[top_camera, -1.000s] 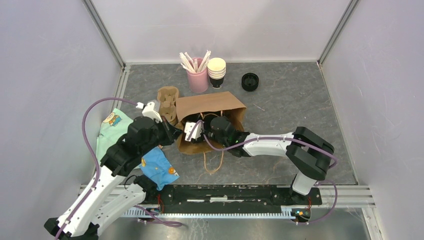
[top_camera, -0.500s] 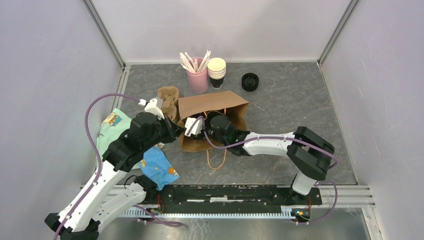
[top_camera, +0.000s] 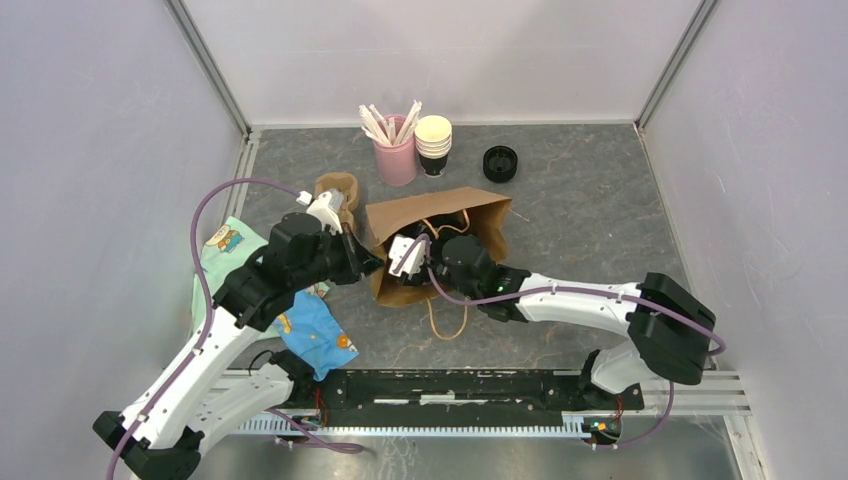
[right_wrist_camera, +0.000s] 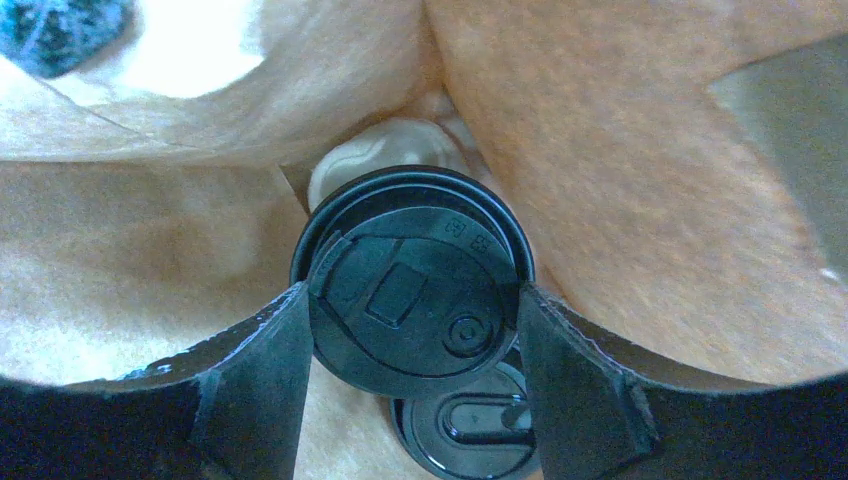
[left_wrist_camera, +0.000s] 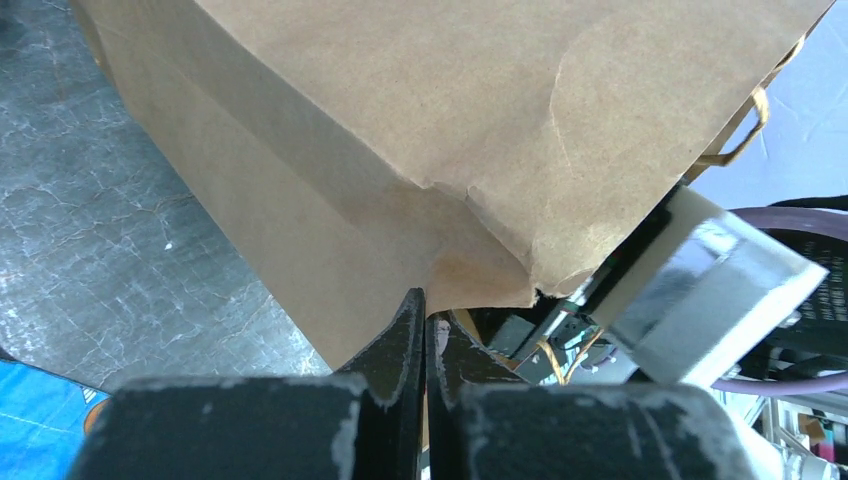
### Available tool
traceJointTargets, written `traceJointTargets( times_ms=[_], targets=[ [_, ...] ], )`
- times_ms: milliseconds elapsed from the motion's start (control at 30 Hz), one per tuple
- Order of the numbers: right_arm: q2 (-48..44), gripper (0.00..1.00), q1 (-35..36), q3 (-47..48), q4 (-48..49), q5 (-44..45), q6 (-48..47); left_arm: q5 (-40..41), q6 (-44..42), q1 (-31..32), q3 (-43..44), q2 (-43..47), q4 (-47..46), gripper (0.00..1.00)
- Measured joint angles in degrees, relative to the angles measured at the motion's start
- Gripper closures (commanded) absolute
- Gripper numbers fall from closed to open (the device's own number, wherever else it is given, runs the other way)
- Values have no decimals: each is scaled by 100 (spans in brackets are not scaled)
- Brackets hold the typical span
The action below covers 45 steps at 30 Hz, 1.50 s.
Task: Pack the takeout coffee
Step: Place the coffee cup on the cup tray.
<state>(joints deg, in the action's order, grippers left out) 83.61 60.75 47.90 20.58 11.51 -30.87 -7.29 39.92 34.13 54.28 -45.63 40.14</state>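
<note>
two claws are tending the brown paper bag [top_camera: 440, 212]: the left claw [left_wrist_camera: 425, 320] is pinching its rim; the right claw [right_wrist_camera: 410, 300] is clasping the small black lidded paper cup [right_wrist_camera: 410, 255] inside, axis pointing deeper in.

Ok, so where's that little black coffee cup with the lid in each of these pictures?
Top view: not visible; it is down inside the brown bag, under the right claw.
Left wrist view: not in it; only the bag's outside shows.
Right wrist view: dead centre, the coffee cup seen from above with its lid on, between the claw's fingers.
Shared landmark: the brown bag.
</note>
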Motion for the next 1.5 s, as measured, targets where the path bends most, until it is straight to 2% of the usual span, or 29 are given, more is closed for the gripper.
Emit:
traceJointTargets(
  times_ms=[367,933,1100,1333,1500],
  targets=[
    [531,100,-2,-2,557,-326,-4,-201,164,0,0,-9,-15,98],
    [835,100,-114,0,990,116,-107,122,446,0,221,-81,293,98],
    [890,100,-153,-4,1204,-24,-114,129,446,0,323,-192,367,98],
    [946,100,-177,9,1172,-15,-87,101,446,0,413,-367,404,98],
    [841,100,-184,61,673,-57,4,50,446,0,442,-468,409,95]
  ],
)
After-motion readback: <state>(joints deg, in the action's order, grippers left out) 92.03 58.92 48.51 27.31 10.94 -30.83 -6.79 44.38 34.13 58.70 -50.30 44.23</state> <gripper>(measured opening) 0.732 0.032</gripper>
